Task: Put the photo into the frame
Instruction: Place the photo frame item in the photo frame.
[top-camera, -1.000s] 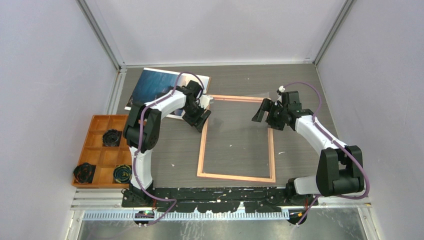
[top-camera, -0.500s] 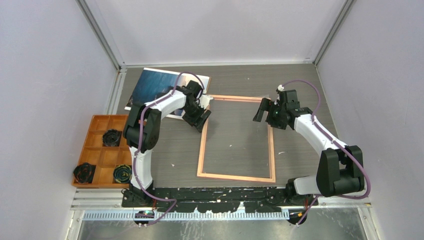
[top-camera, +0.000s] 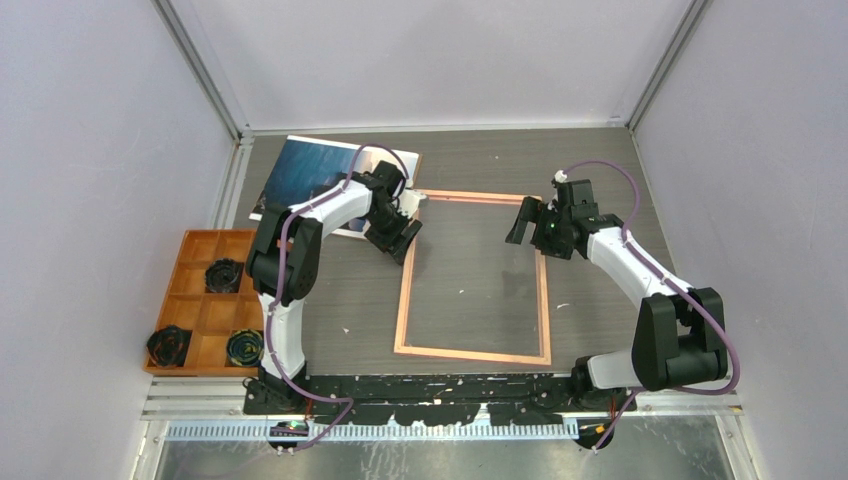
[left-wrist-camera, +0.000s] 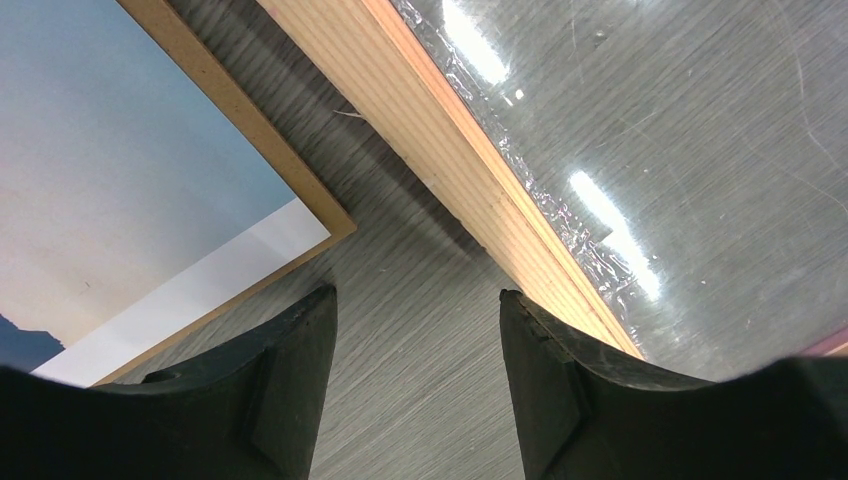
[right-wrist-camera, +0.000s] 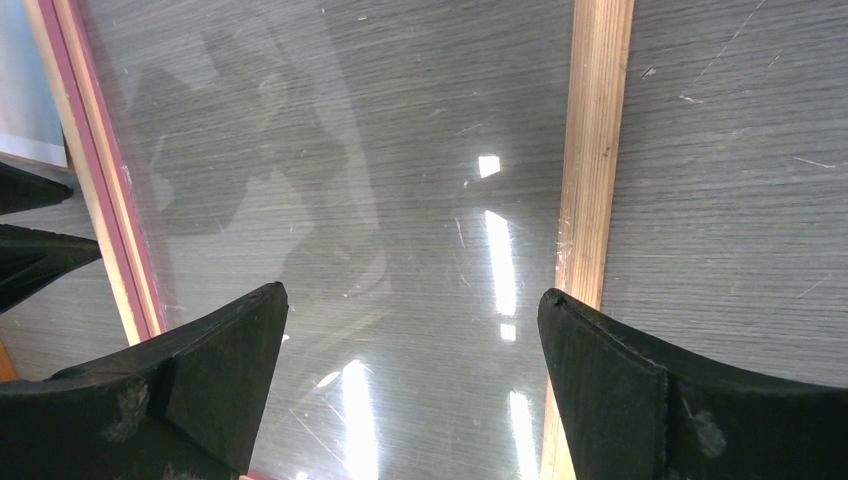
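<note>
The frame (top-camera: 545, 300) lies flat mid-table, wood-brown back up, with a clear pane (right-wrist-camera: 400, 150) resting inside it. The photo (top-camera: 310, 175), blue sea side up, sits at the far left on a brown backing board (left-wrist-camera: 250, 130). My left gripper (top-camera: 404, 238) hangs open over bare table between that board and the frame's left rail (left-wrist-camera: 450, 170), holding nothing; its tips (left-wrist-camera: 418, 295) straddle only tabletop. My right gripper (top-camera: 528, 224) stands open above the pane beside the frame's right rail (right-wrist-camera: 595, 150), empty, as the right wrist view (right-wrist-camera: 412, 292) shows.
An orange compartment tray (top-camera: 200, 315) with three dark round objects stands at the left near edge. Grey walls close in both sides and the back. The photo's corner (left-wrist-camera: 130, 180) lies close to my left fingers.
The pane, tilted up at its far right a second ago, now lies flat in the frame. My right gripper has widened and shifted slightly. The left arm has not moved.
</note>
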